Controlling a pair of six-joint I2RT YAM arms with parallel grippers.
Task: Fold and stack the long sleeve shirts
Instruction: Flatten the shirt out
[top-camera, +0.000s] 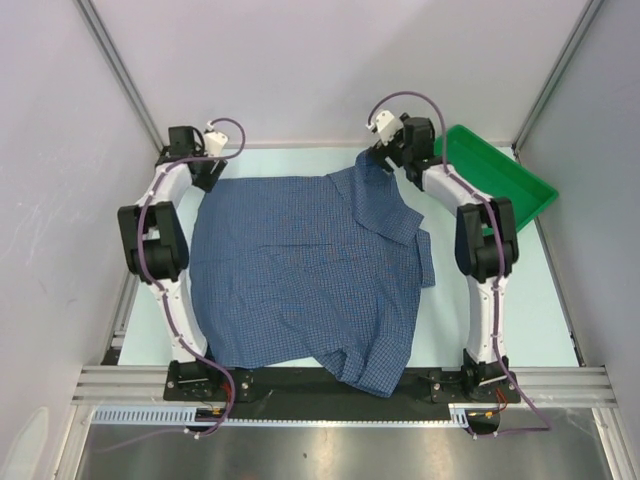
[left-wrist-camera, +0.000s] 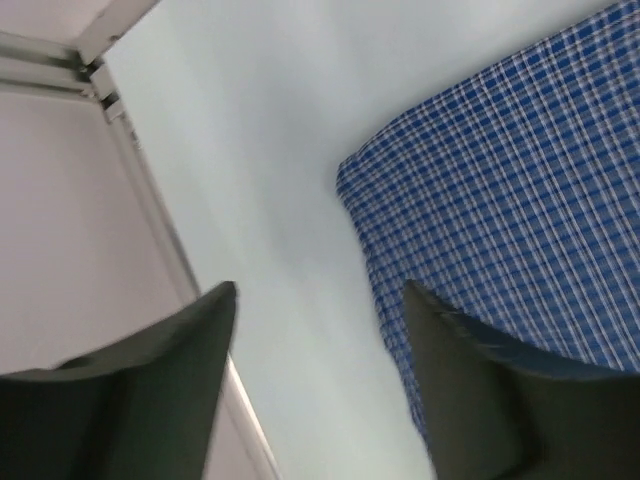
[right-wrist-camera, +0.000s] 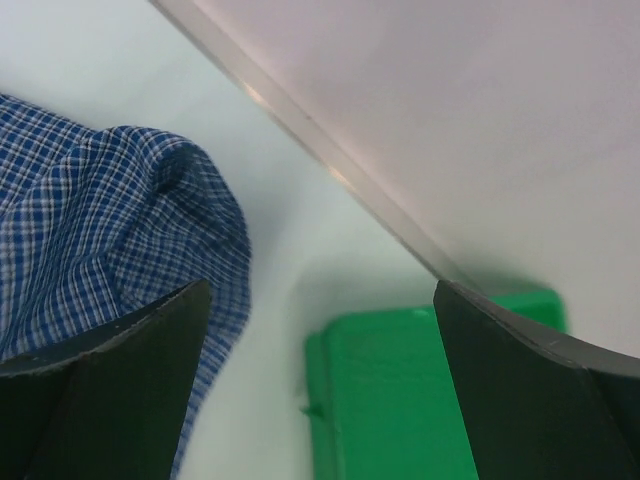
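Note:
A blue checked long sleeve shirt lies spread over the middle of the pale table, its near part hanging over the front edge. My left gripper is open and empty at the shirt's far left corner; its view shows that cloth corner beside its right finger. My right gripper is open and empty at the shirt's far right part; its view shows a raised fold of cloth by its left finger.
A green plastic tray stands at the far right, close to my right gripper, and shows in the right wrist view. Pale walls and metal frame posts enclose the table on three sides.

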